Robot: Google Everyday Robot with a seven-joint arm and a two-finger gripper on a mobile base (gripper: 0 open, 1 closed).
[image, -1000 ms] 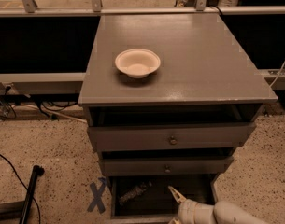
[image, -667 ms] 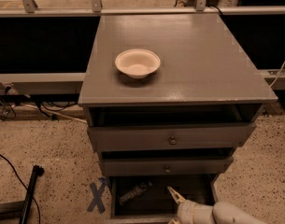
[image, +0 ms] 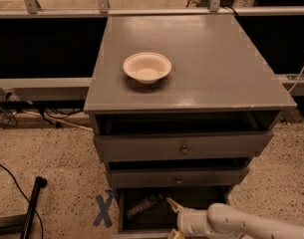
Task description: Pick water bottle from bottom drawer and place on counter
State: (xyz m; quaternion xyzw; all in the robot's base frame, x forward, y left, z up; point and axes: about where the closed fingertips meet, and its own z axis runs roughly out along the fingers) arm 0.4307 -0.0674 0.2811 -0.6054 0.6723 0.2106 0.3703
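Observation:
The water bottle (image: 143,206) lies on its side in the left part of the open bottom drawer (image: 211,198), a dark box at the foot of the cabinet. My gripper (image: 172,217) comes in from the lower right on a white arm and sits just right of the bottle, above the drawer. One pale finger (image: 173,204) points up and left toward the bottle; the other is at the frame's bottom edge. The gripper is open and empty. The counter (image: 211,63) is the broad grey top above.
A white bowl (image: 147,66) stands on the left half of the counter. Two shallower drawers with knobs (image: 184,150) stick out above the bottom drawer. A blue X mark (image: 102,209) is on the speckled floor at left, beside a black pole (image: 31,208).

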